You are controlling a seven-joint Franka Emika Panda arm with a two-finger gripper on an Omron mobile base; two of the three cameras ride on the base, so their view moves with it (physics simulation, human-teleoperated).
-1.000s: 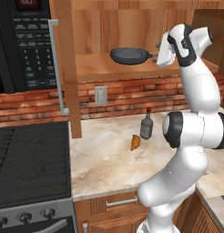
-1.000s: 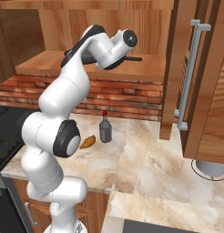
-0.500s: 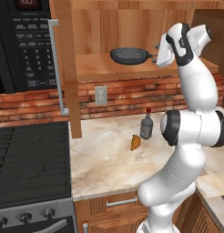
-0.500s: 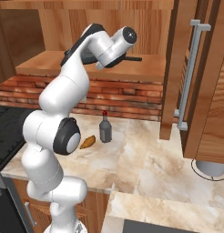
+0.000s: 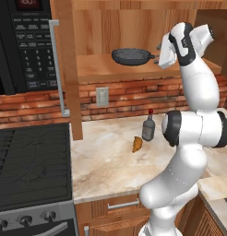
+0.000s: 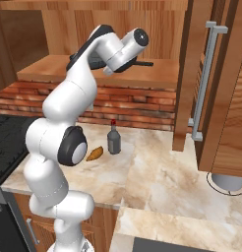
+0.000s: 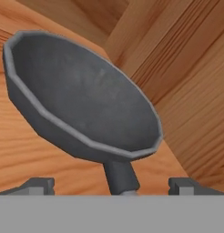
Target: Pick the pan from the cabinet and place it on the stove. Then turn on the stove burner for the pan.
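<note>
Gripper wide open, fingertips either side of the pan handle, not yet closed on it. Hand view: handle stub runs down between the two tips, apart from both. Pan sits flat on the shelf of the open upper cabinet, handle pointing right toward the hand. In the right base view the pan is mostly hidden behind the wrist, handle end poking out right.

Change over the last second: small. The hand has crept slightly closer to the handle in the left base view; the pan has not moved and the jaws have stayed at the same wide spread. So this reads as the tail of the approach, lining up on the handle; grasp not started.

Task meaning: nothing lifted yet, all later steps pending. Next move probably a little more reach so the tips straddle the handle properly, then close. Risk: the handle is thin and round, the pan may swing or tip once lifted by its end.

Stove is low at the left, grates bare, knobs along the front edge. Worktop between stove and arm carries a dark bottle and a small orange-brown item, both near the back wall. Microwave hangs above the stove. Cabinet door stands open at the right in the right base view.
</note>
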